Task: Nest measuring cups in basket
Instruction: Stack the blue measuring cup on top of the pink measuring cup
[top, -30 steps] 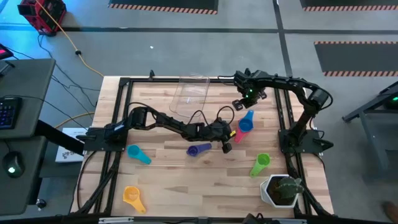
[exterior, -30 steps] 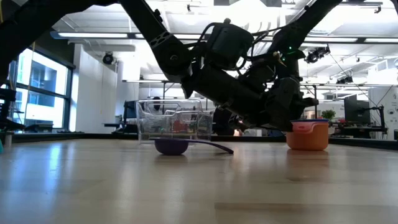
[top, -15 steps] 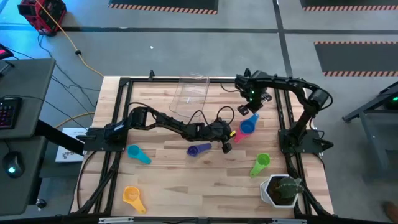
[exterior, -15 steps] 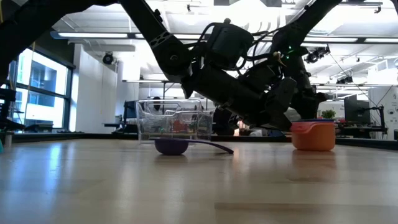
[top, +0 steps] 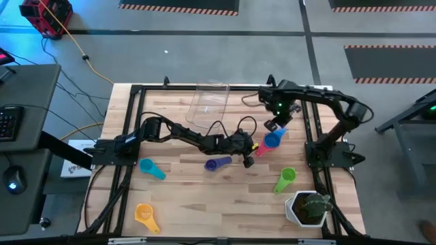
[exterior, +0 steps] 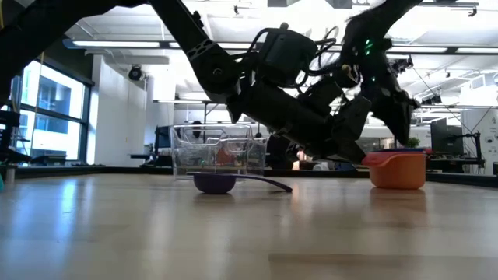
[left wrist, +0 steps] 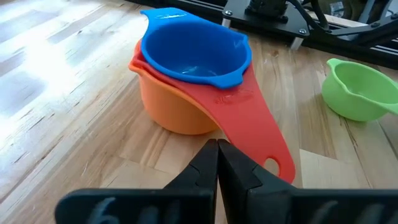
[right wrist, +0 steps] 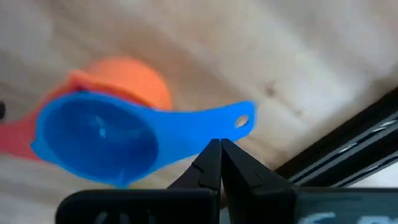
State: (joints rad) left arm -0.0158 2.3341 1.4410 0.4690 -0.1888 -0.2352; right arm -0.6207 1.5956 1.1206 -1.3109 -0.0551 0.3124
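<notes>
Since a second ago my right hand [top: 272,125] has swung toward the bench's right edge, over the blue cup [top: 272,139], fingers pinched shut on nothing. Blue sits nested in the pink cup [left wrist: 186,102]. My left hand [top: 246,159] waits mid-bench, shut. Purple [top: 217,163], green [top: 285,179], teal [top: 151,168] and yellow [top: 144,215] lie loose; the basket [top: 208,102] at the far edge looks empty, though its clear walls make that hard to judge.

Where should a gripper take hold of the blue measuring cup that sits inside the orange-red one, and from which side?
Judging by its pose, grip the blue cup by its flat handle, coming down from above. The handle juts free past the orange-red cup, while the bowl sits nested inside. The right gripper is nearest.
</notes>
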